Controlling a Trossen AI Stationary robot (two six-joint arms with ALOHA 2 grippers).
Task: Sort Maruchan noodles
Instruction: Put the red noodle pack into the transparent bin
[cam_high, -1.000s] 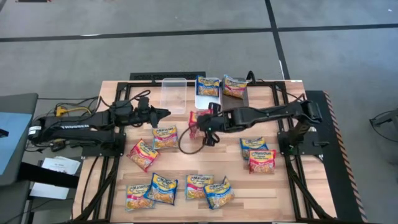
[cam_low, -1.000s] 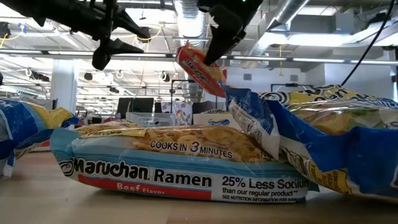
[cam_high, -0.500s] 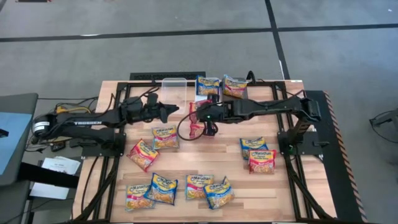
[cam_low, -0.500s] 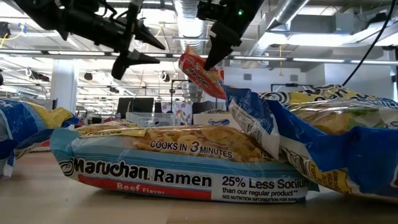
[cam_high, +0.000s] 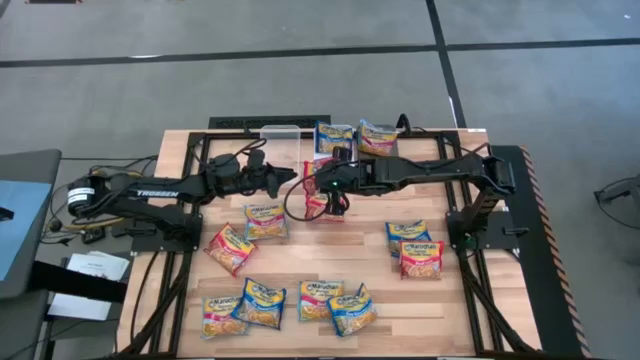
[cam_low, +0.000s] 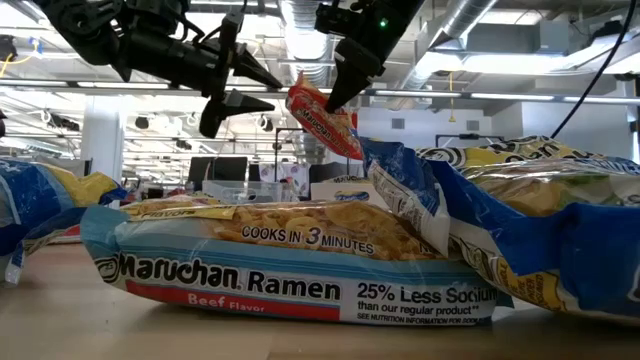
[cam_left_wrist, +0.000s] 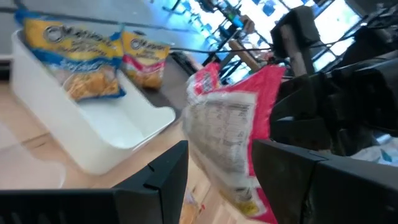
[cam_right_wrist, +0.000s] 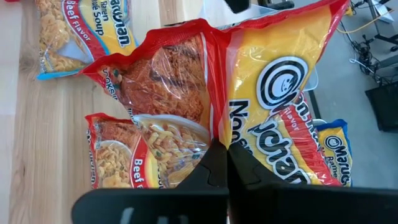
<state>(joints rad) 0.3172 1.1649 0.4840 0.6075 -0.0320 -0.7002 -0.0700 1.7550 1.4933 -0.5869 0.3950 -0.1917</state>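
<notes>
Your left gripper (cam_high: 289, 179) has moved in from the table's left, fingers spread, just beside the red noodle packet (cam_high: 318, 193) that your right gripper (cam_high: 334, 201), clamped shut on it, holds above the table near the white bin (cam_high: 322, 166).

Wooden table (cam_high: 470, 310): ramen packets (cam_high: 290, 305) scattered flat; bins (cam_high: 333, 160) along far edge.

The nearest packet (cam_low: 290, 265) reads "Maruchan Ramen, Beef Flavor, cooks in 3 minutes."
</notes>
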